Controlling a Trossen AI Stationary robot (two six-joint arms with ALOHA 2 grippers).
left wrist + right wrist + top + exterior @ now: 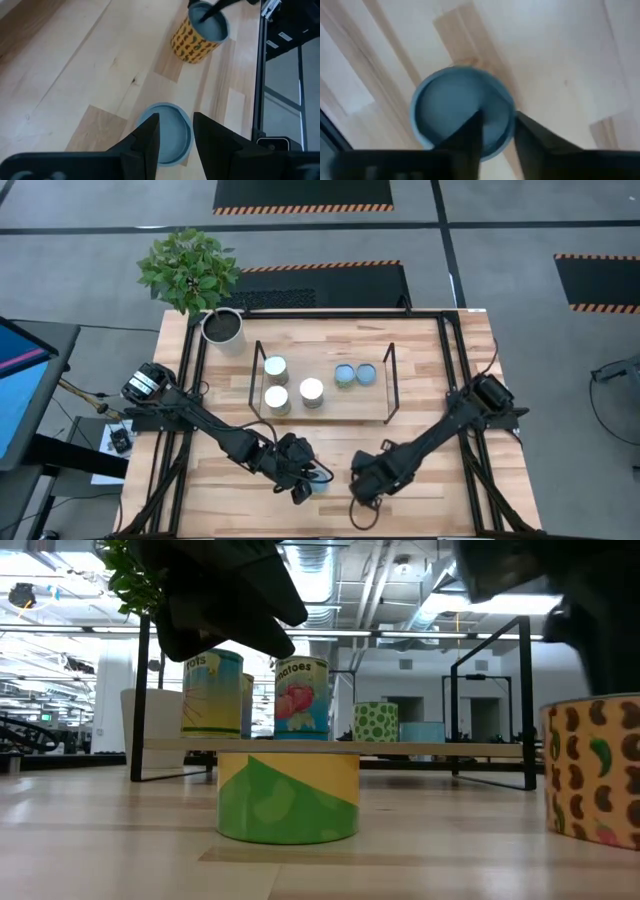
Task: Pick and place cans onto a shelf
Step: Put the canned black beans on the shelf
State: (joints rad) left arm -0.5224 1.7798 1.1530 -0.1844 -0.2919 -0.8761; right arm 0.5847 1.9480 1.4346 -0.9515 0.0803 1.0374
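Two robot arms over cans on a wooden table.
Left gripper (175,132) and right gripper (497,130) each hover unclenched, fingers apart, above a blue-topped can (167,131) (462,107).

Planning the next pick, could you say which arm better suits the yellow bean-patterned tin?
Right: the right gripper hangs directly over the yellow bean-patterned tin; the left gripper is over the green-and-yellow tin.

Grey floor (100,240) with hazard-striped black mats (303,194); bright ceiling lights (470,605).
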